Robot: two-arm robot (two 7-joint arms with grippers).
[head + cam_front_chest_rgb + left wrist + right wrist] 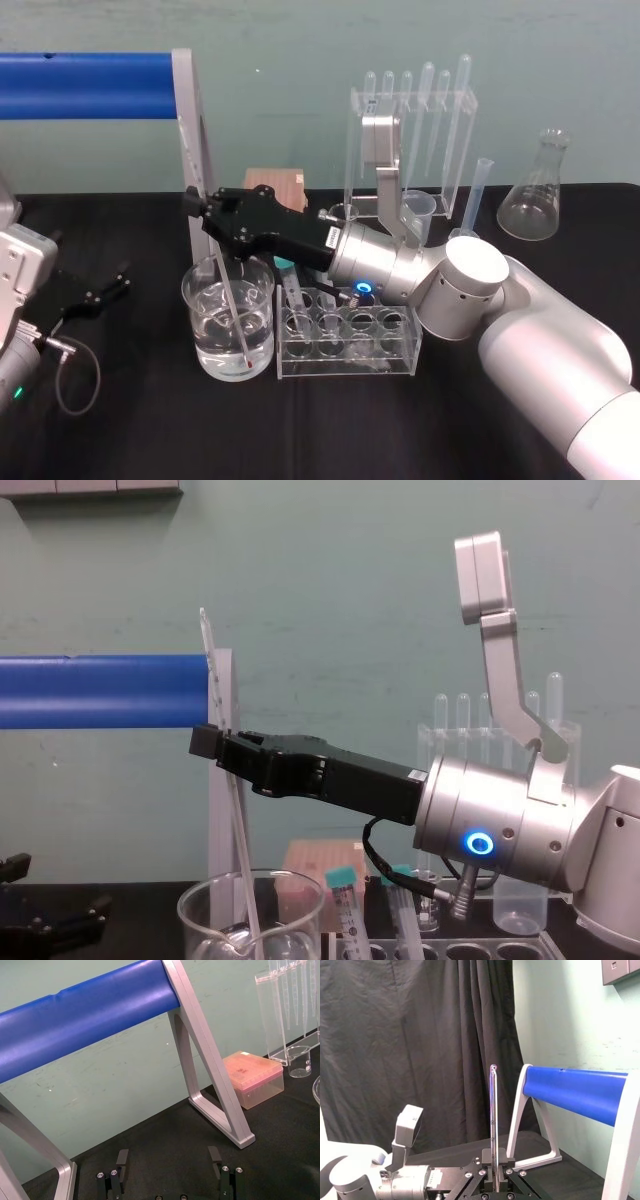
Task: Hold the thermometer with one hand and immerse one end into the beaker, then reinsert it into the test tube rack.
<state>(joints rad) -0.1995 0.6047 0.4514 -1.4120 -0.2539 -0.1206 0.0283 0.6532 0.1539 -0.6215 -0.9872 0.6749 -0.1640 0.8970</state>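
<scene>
Our right pincer (196, 203) clenches the thermometer (226, 290) high on its shaft, tilted so the red bulb dips into the beaker (200, 320), just left of the test tube rack (350, 350); our left pincer (167, 1160) rests released, far left.

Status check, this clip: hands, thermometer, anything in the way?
Right hand shut on thermometer, above beaker. Thermometer tilted, red tip down in the water. Left hand open, parked at left. Rack beside beaker, nothing between.

right arm (560, 350): smooth silver-white shell | wrist (480, 810): silver cylinder, glowing blue ring | fingers (207, 742): black
</scene>
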